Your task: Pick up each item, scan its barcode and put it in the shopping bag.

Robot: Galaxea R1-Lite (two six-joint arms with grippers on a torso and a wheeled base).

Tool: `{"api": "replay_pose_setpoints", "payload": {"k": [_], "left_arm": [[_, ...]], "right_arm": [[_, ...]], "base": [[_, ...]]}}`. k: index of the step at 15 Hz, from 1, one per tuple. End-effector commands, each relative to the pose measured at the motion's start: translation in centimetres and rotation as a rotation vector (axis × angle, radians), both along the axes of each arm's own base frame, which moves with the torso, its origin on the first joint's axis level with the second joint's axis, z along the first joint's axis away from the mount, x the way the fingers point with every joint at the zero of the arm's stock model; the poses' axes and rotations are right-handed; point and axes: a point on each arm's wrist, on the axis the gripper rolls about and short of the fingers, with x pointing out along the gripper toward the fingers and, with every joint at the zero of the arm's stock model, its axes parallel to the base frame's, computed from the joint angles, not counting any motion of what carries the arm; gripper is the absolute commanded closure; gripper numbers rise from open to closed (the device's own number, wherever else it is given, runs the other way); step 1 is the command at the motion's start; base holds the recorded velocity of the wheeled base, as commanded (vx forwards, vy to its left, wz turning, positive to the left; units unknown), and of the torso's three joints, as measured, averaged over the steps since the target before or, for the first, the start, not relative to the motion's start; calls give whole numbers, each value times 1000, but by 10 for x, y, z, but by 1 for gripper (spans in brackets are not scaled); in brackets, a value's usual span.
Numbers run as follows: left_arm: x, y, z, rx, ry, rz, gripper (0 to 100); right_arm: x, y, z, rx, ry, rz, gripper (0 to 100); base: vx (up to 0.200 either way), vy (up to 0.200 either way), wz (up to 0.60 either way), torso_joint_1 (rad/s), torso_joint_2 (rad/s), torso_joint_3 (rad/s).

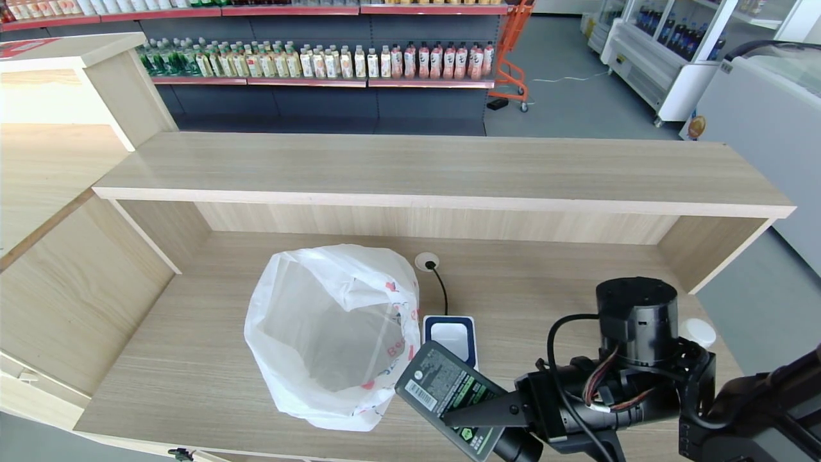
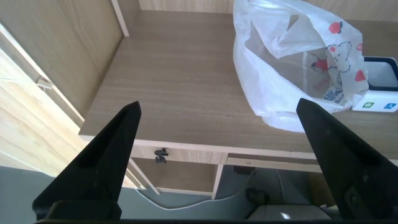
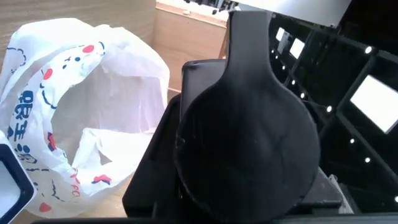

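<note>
A dark flat packet [image 1: 442,390] with a white barcode label and green print is clamped in my right gripper [image 1: 490,412], which is shut on its lower end. The packet tilts, label side up, just in front of the blue-rimmed scanner [image 1: 450,336] on the counter. The white plastic shopping bag [image 1: 333,333] stands open right beside it, to the left; its printed side [image 3: 93,112] lies close to the right gripper. My left gripper [image 2: 217,162] hangs open with nothing between its fingers, off the counter's front edge, with the bag [image 2: 292,62] and scanner [image 2: 379,74] beyond.
A black cable runs from the scanner to a round grommet [image 1: 427,261]. A white round object shows at the counter's right edge. A raised wooden ledge [image 1: 442,170] and side walls enclose the counter; bare wood [image 1: 192,359] lies left of the bag.
</note>
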Motion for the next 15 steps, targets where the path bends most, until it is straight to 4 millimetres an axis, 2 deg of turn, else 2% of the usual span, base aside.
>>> {"api": "replay_pose_setpoints", "payload": {"k": [1, 2, 3, 4, 5, 6, 8, 10, 12, 14, 15], "left_arm": [[0, 0, 0, 0, 0, 0, 0], [0, 0, 0, 0, 0, 0, 0], [0, 0, 0, 0, 0, 0, 0], [0, 0, 0, 0, 0, 0, 0], [0, 0, 0, 0, 0, 2, 0], [0, 0, 0, 0, 0, 0, 0], [0, 0, 0, 0, 0, 0, 0], [0, 0, 0, 0, 0, 0, 0], [0, 0, 0, 0, 0, 0, 0], [0, 0, 0, 0, 0, 0, 0], [0, 0, 0, 0, 0, 0, 0]], "right_arm": [[-1, -1, 10, 19, 67, -17, 100], [-3, -2, 17, 32, 144, -34, 100], [-6, -5, 40, 79, 368, -105, 100], [-10, -8, 52, 111, 437, -146, 100], [-24, -31, 88, 260, 587, -328, 100], [-36, -50, 94, 325, 759, -430, 100], [-49, -69, 110, 523, 1107, -534, 100], [-44, -92, 111, 788, 1516, -645, 100], [-44, -102, 90, 959, 2004, -659, 100], [-47, -105, 73, 1063, 2259, -671, 100], [-46, -105, 62, 1118, 2468, -656, 100]], "base": [[0, 0, 0, 0, 0, 0], [0, 0, 0, 0, 0, 0], [0, 0, 0, 0, 0, 0], [0, 0, 0, 0, 0, 0], [0, 0, 0, 0, 0, 0], [0, 0, 0, 0, 0, 0], [0, 0, 0, 0, 0, 0], [0, 0, 0, 0, 0, 0], [0, 0, 0, 0, 0, 0], [0, 0, 0, 0, 0, 0], [0, 0, 0, 0, 0, 0]]}}
